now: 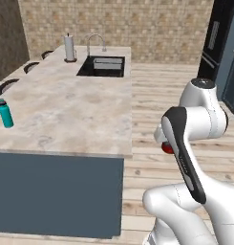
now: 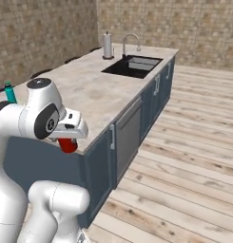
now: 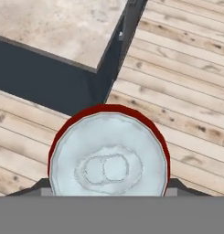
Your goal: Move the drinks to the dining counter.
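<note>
My gripper [image 2: 68, 138] is shut on the short red can [image 2: 67, 145], held in the air over the wooden floor, just off the near corner of the dining counter [image 2: 96, 92]. In the hand view the can's silver lid [image 3: 109, 167] sits close up between my fingertips, with the counter's corner [image 3: 63, 27] above it. From the left base view a sliver of the red can [image 1: 167, 149] peeks out behind my forearm. A teal bottle [image 1: 5, 114] with a dark cap stands upright on the dining counter [image 1: 70, 112] near its left edge, also visible as the teal bottle [image 2: 10, 93].
A black inset sink [image 1: 102, 66] with a chrome faucet [image 1: 95, 42] and a paper towel roll [image 1: 69, 48] occupy the counter's far end. Dark stools [image 1: 7, 86] line its left side. A tall black appliance [image 1: 216, 40] stands at the far right. Wooden floor [image 2: 184, 166] lies right of the counter.
</note>
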You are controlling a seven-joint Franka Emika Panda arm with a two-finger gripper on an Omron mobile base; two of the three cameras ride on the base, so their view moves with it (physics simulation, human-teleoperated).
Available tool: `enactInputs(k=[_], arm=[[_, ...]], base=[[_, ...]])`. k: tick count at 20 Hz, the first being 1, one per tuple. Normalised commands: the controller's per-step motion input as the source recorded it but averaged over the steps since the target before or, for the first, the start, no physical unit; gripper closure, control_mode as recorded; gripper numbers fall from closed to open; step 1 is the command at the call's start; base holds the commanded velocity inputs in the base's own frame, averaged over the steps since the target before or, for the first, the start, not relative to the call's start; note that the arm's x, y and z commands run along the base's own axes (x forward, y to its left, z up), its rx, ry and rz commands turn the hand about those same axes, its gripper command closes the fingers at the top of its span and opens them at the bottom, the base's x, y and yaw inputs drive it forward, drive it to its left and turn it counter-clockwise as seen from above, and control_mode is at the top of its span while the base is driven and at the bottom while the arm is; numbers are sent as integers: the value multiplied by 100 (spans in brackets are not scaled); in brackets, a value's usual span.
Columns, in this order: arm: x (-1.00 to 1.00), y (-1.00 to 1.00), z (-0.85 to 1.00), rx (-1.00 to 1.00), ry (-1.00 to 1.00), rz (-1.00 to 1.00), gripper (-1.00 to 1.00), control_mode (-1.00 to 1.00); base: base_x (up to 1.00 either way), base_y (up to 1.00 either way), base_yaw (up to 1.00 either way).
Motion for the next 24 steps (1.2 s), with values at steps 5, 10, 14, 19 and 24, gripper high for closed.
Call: enactInputs(k=[5, 10, 14, 19, 24], arm=[[0, 0, 0, 0, 0, 0, 100, 100], [0, 0, 0, 0, 0, 0, 100, 100], [0, 0, 0, 0, 0, 0, 100, 100], [0, 0, 0, 0, 0, 0, 100, 100], [0, 0, 0, 0, 0, 0, 100, 100]], base=[[-1, 95, 6], [20, 94, 3], [69, 81, -12], [54, 75, -34], [45, 48, -41]])
